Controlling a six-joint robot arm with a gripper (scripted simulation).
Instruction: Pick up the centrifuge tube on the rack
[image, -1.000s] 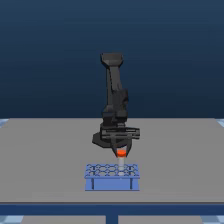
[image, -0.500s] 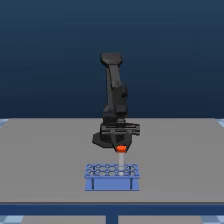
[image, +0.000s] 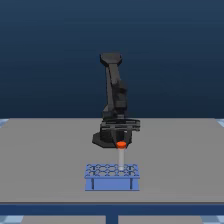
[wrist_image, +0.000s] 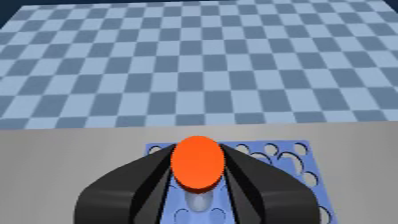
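Exterior view: the black gripper (image: 120, 143), closed on the orange-capped pale tube (image: 121, 156), is holding it upright, at 12 o'clock above the light-blue holed rack (image: 112, 183), its lower end still at the rack's top.

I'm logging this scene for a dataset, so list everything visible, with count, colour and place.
centrifuge tube: one, pale white with orange-red cap, upright between the gripper fingers, lower end at the rack's top
rack: one, light blue, on the table near its front edge
table: one, grey, under everything
floor: blue checkered, wrist view and corners of the exterior view
arm: one, black, behind the rack
gripper: one, black, closed around the tube's cap
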